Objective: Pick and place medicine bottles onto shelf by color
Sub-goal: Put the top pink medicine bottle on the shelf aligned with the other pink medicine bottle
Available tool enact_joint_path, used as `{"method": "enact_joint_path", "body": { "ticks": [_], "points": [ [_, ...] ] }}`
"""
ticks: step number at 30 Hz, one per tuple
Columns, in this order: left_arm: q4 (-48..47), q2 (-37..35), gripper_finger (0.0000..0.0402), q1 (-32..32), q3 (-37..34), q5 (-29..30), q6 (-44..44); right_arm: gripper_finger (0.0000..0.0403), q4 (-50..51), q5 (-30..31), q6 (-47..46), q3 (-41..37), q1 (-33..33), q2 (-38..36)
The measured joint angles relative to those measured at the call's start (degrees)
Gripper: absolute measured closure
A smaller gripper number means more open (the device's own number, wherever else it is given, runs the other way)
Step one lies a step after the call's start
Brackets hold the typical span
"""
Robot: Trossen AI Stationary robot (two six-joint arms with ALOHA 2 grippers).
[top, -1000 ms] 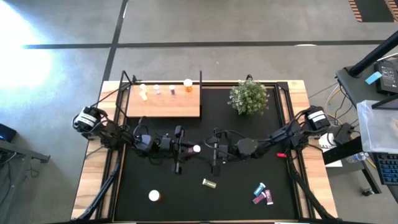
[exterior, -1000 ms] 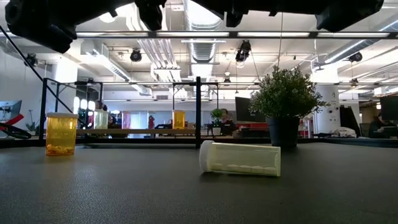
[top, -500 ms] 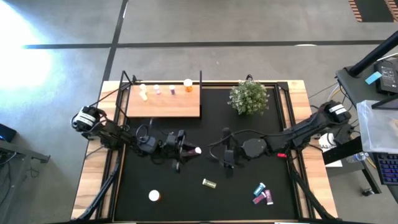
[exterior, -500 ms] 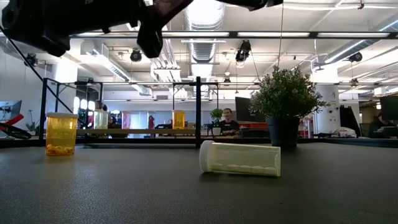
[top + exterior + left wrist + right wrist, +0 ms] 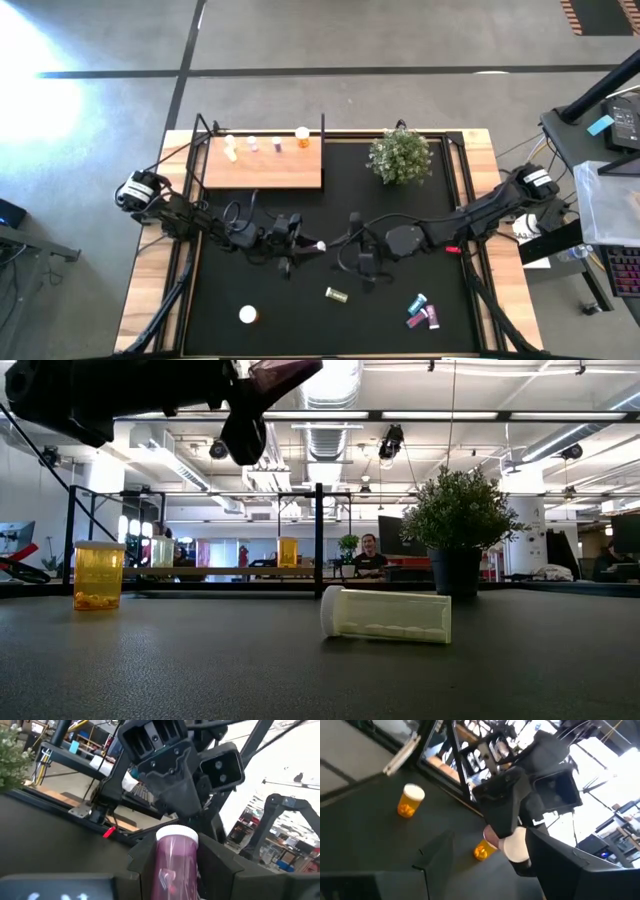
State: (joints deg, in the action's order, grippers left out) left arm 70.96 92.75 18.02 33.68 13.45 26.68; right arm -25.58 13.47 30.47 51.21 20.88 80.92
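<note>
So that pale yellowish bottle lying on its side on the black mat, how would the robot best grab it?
The yellowish bottle lies flat, white cap to one end, with open mat around it. Probably best to come straight down and close the tool across the middle of its round body, fingers on the two long sides, clear of the cap. Gripped end to end, it would likely slip or tilt.

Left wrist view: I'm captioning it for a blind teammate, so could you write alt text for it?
The left gripper is shut on a pink bottle with a white cap, held nearly level between its dark fingers. Close behind it, the right arm faces the camera above the black mat.
</note>
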Motion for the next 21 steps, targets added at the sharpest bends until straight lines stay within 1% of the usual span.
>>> {"method": "enact_joint_path", "body": {
  "ticks": [6, 11, 21],
  "points": [
    [-0.2, 0.0, 0.0295, 0.1, -0.1, -2.9, 0.0, 0.017, 6.4, 0.4, 2.4, 6.3, 0.1, 4.4],
    [0.0, 0.0, 0.0295, 0.4, -0.4, -3.6, 0.2, 0.017, 11.9, 2.5, 2.6, 10.4, 0.0, 5.6],
    [-1.1, 0.0, 0.0295, 0.5, 0.0, -4.5, 0.0, 0.017, 12.6, 2.6, 2.1, 10.6, -0.2, 5.6]
  ]
}}
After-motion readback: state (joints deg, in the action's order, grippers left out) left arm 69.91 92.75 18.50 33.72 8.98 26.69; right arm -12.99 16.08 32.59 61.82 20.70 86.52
